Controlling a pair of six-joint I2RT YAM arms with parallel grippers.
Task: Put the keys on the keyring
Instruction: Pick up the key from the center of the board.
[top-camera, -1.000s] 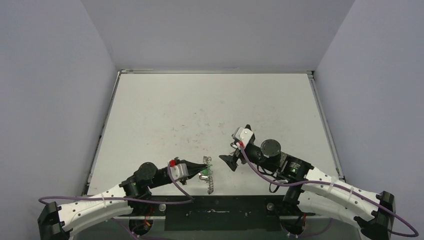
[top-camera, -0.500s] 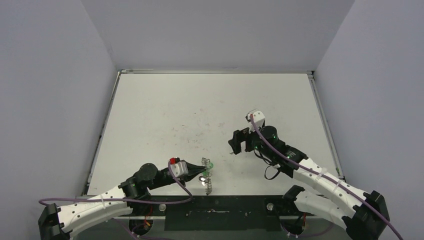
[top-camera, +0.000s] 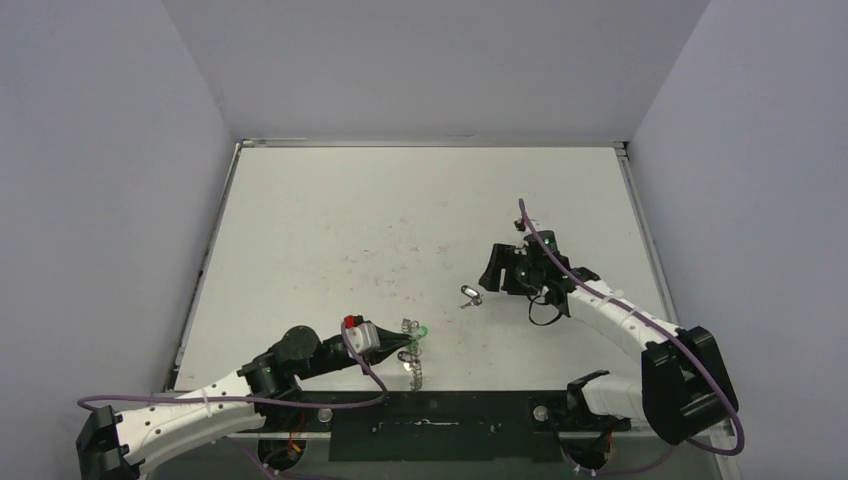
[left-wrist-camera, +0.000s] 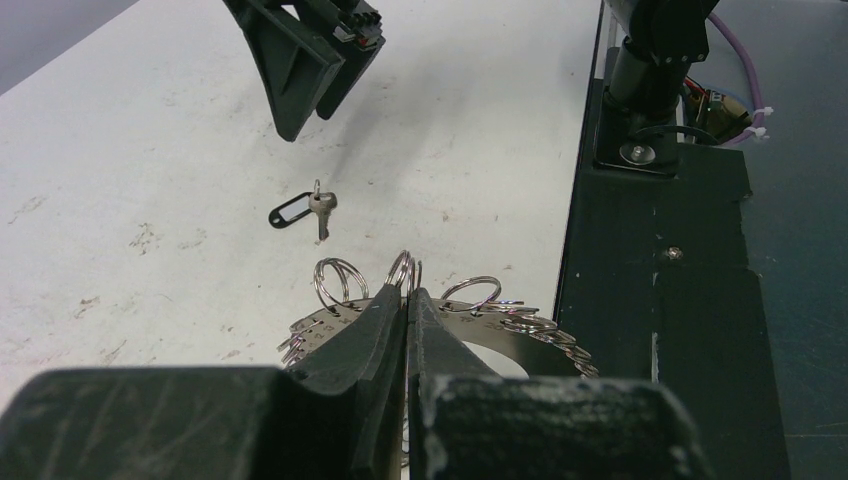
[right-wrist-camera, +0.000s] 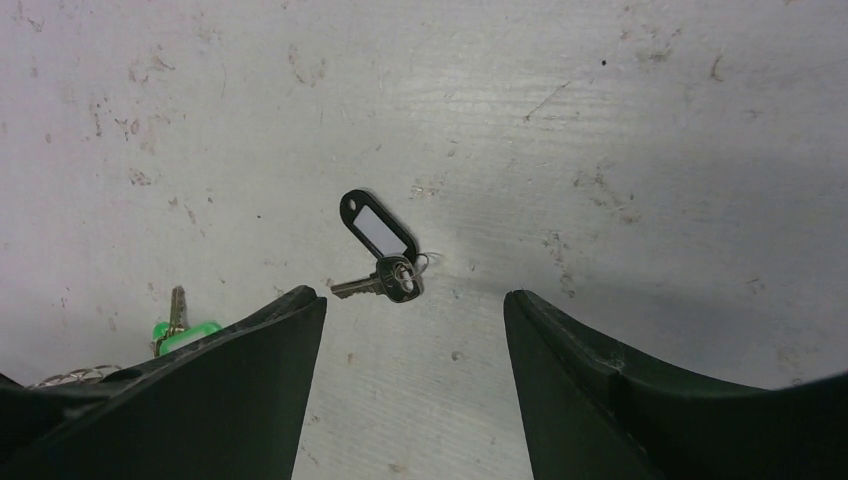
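Observation:
My left gripper (top-camera: 400, 345) is shut on the rim of the keyring (top-camera: 416, 362), a thin silver hoop with small split rings round its edge, near the table's front edge. The left wrist view shows the jaws (left-wrist-camera: 408, 292) pinched together on the keyring (left-wrist-camera: 530, 335). A green-headed key (top-camera: 422, 329) lies by the ring; I cannot tell whether it is attached. A plain silver key with a black tag (top-camera: 469, 296) lies loose on the table. My right gripper (top-camera: 497, 273) is open just right of it; the key (right-wrist-camera: 388, 276) lies beyond the gripper (right-wrist-camera: 412, 296). No other plain silver key shows.
The white table (top-camera: 400, 210) is scuffed, with grey walls on three sides. A black metal strip (top-camera: 430, 420) runs along the near edge between the arm bases. In the right wrist view the green-headed key (right-wrist-camera: 178, 330) and a bit of the keyring's rim (right-wrist-camera: 70, 378) lie left of the open fingers.
My right gripper has swung back and to the right, and the black-tagged key now lies on the table where it passed. My left gripper has kept its hold on the keyring.

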